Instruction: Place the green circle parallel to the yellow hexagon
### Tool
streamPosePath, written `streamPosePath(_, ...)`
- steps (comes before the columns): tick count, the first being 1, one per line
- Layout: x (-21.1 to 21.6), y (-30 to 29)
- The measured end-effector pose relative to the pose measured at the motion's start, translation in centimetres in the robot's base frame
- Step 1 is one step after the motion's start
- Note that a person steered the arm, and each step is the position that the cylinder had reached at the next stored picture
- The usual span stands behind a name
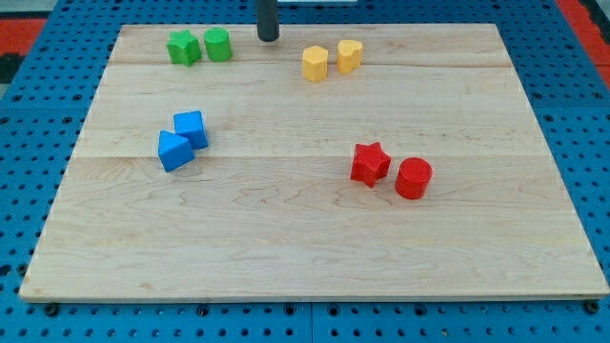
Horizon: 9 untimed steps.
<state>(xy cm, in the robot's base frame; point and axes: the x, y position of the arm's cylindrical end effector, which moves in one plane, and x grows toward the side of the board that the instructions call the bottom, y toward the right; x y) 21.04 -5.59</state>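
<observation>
The green circle (218,44) sits near the board's top left, close beside a green star (184,48) on its left. The yellow hexagon (315,64) lies right of centre near the top, with a second yellow block (350,55), rounded in shape, close on its right. My tip (268,37) is at the top edge of the board, between the green pair and the yellow pair. It stands a short way right of the green circle and touches no block.
Two blue blocks (191,129) (174,151) lie together at the left middle. A red star (370,163) and a red cylinder (414,178) lie right of centre. The wooden board (305,248) rests on a blue pegboard surface (591,143).
</observation>
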Motion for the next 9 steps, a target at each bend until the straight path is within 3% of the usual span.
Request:
streamPosePath(2, -1.8, -2.0)
streamPosePath(9, -1.5, -10.3)
